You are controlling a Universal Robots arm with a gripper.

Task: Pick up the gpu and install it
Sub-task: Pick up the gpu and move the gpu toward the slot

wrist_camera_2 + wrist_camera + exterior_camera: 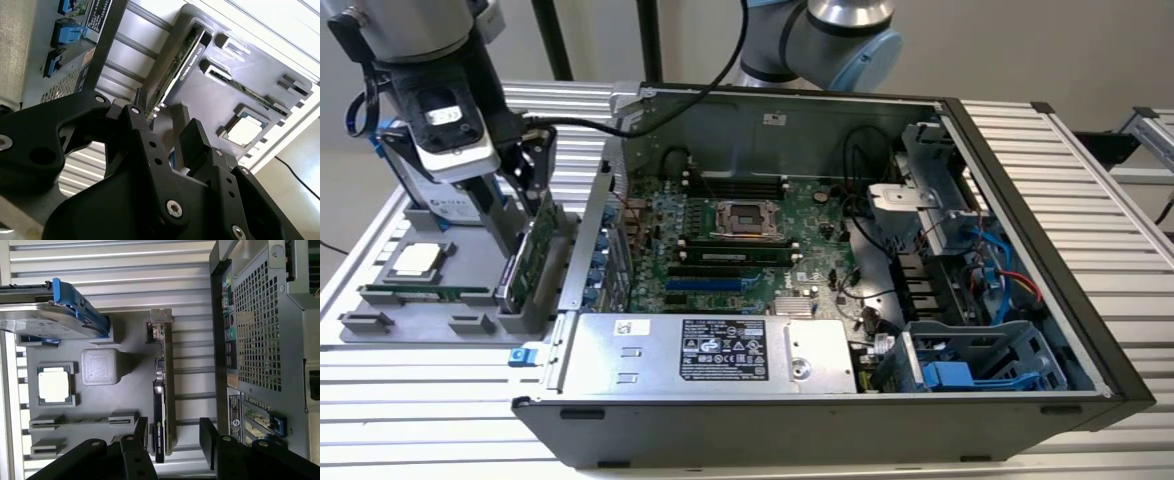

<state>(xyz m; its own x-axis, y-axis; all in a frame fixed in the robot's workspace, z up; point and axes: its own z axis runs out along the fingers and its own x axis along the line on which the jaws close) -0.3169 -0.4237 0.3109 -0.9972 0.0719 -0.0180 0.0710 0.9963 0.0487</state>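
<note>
White lettering runs along the black edge of the thin green-and-black expansion card [186, 62], standing on edge between the spread black gripper fingers [192, 142]. Well apart from the fingers, a dark printed label [724, 350] sits on the silver metal power supply box [607, 365]; its print is too fine to make out.

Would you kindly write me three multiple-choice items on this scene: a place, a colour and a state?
1. The gpu stands: A in the grey holder; B inside the computer case; C on the floor.
2. The hard drive's frame is: A red; B blue; C yellow.
3. The gripper is: A shut on the gpu; B open astride the gpu; C shut on nothing.
Key: 1A, slotted upright outside the computer case; 2B, a blue edge shows; 3B, fingers stand apart either side of the card.
</note>
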